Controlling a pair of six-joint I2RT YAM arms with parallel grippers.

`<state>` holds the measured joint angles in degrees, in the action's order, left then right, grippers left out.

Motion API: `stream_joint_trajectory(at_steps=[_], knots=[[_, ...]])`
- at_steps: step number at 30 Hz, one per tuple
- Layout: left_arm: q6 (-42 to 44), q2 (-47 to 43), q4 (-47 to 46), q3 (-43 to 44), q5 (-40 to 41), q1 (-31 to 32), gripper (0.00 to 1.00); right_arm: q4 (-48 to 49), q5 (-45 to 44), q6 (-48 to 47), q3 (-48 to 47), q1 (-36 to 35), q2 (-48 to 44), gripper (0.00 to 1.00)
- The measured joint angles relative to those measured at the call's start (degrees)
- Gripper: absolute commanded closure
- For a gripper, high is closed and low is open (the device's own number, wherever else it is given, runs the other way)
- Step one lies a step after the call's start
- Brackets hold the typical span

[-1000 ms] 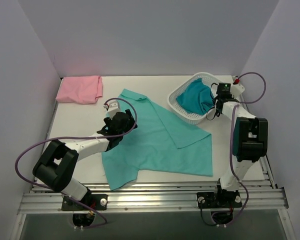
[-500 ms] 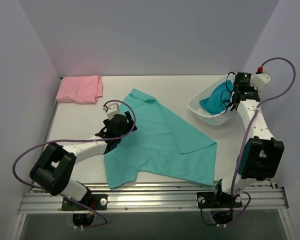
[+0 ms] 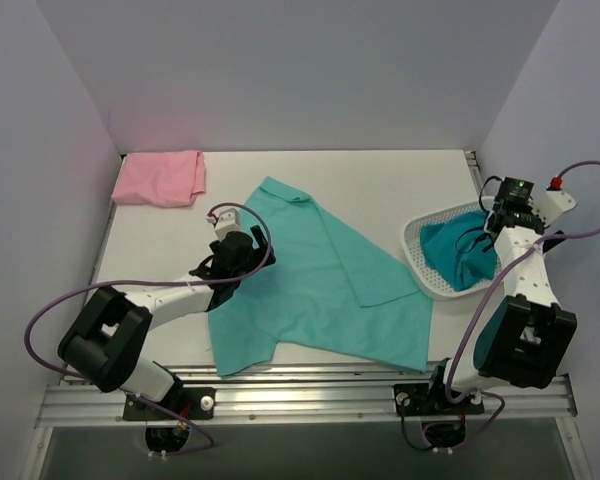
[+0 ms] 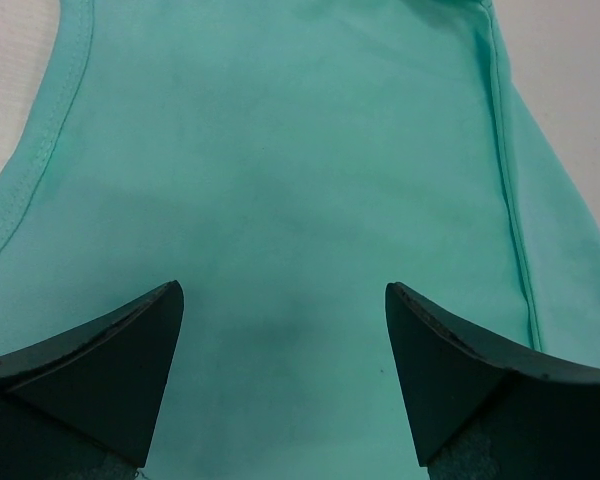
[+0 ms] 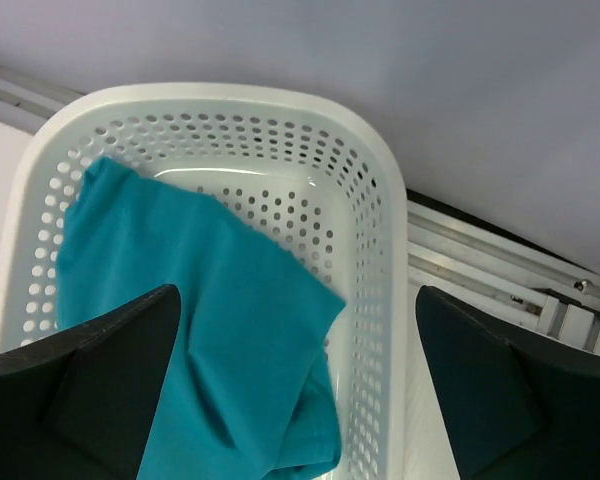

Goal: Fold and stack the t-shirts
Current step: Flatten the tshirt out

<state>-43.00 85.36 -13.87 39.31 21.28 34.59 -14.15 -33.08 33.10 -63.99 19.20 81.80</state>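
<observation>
A light mint-green t-shirt [image 3: 320, 285] lies spread flat mid-table. My left gripper [image 3: 252, 248] hovers over its left part, open, with only mint cloth [image 4: 280, 150] between the fingers of the left gripper [image 4: 280, 292]. A darker teal t-shirt [image 3: 458, 258] lies bunched in the white mesh basket [image 3: 413, 240] at the table's right edge. My right gripper [image 3: 483, 232] is above the basket, open and holding nothing; in its wrist view the right gripper [image 5: 295, 293] spans the teal t-shirt [image 5: 200, 330] and the basket wall [image 5: 372, 200]. A pale pink t-shirt [image 3: 160, 178] lies folded at the back left.
Metal rails [image 3: 310, 395] run along the near edge, and another rail [image 5: 500, 260] runs just beyond the basket on the right. Grey walls enclose the table on three sides. Purple cables loop from both arms.
The right arm swung right, taking the basket with the teal t-shirt from the back middle to the right edge, then opened its jaws. The left gripper stayed over the mint t-shirt.
</observation>
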Motion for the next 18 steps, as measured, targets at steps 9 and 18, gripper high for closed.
stream_joint_trajectory(at_steps=[9,18], knots=[[-0.26,-0.85,-0.39,-0.46,-0.83,0.66,0.10,1.16,8.28,1.62,2.69,-4.92,-10.80,0.13],[-0.26,-0.85,-0.55,-0.44,-0.81,1.01,0.10,11.02,13.90,5.07,-9.14,-35.95,1.29,0.76]])
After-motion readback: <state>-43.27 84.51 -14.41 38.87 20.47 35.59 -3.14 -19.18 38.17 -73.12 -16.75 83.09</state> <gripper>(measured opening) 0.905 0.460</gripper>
